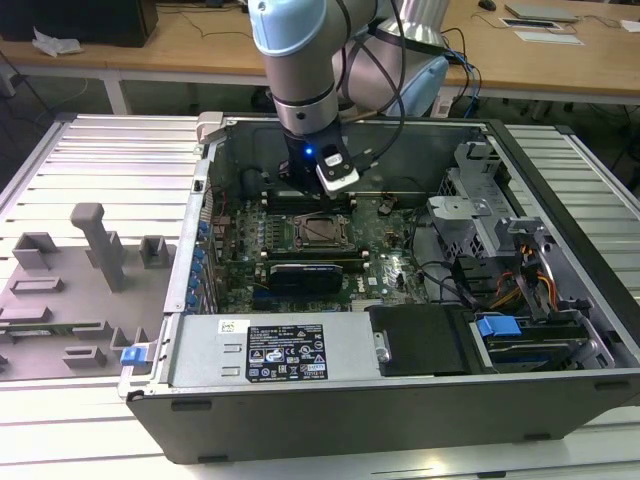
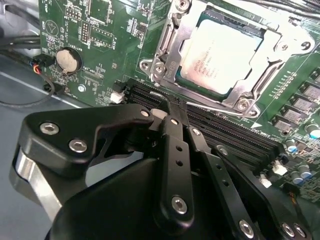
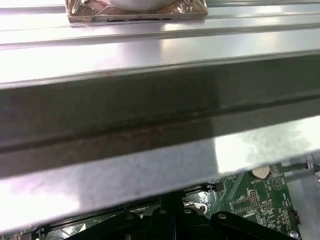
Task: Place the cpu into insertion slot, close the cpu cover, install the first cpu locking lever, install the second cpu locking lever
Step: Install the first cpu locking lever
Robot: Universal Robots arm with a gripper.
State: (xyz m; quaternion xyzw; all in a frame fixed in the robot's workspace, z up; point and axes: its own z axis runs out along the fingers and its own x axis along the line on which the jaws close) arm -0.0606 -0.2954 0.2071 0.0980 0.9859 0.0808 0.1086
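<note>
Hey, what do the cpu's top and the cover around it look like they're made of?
The cpu top looks like metal, matte pale silvery-beige, with a soft even sheen under faint print. The cover is probably stamped sheet steel, a brighter silver-grey; its thin bent edges catch sharp highlights.

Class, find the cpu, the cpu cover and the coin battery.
cpu (image 2: 222, 55), second wrist view, middle of its metal top.
cpu cover (image 2: 169, 42), second wrist view, one side bar of its frame.
coin battery (image 2: 68, 60), second wrist view, centre of its face.
</note>
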